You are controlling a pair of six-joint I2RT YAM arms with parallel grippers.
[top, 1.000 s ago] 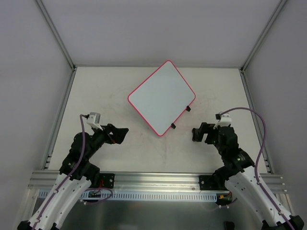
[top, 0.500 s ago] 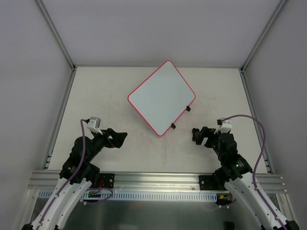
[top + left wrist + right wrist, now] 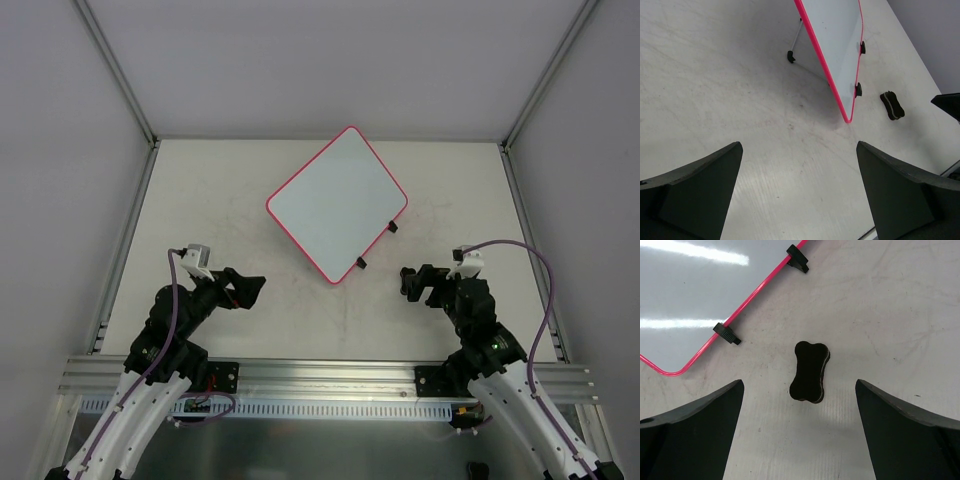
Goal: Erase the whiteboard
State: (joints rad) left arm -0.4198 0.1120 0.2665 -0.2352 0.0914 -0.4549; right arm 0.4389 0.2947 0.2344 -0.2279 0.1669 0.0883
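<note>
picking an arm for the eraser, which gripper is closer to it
Right. The right gripper hangs open over the eraser, which shows between its fingers. The left gripper is far off, past the whiteboard's near corner.

Pink-framed whiteboard point(image 3: 335, 205), turned diamond-wise, propped tilted, 2 black clips point(image 3: 393, 227) on one edge, seemingly blank.

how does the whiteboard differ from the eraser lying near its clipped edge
The whiteboard is large, white and pink-framed; the eraser is small, black and bone-shaped. The whiteboard stands tilted, propped on a thin leg; the eraser lies flat. The whiteboard carries two black clips on one edge; the eraser has none. Both rest on the table, and neither is held.
</note>
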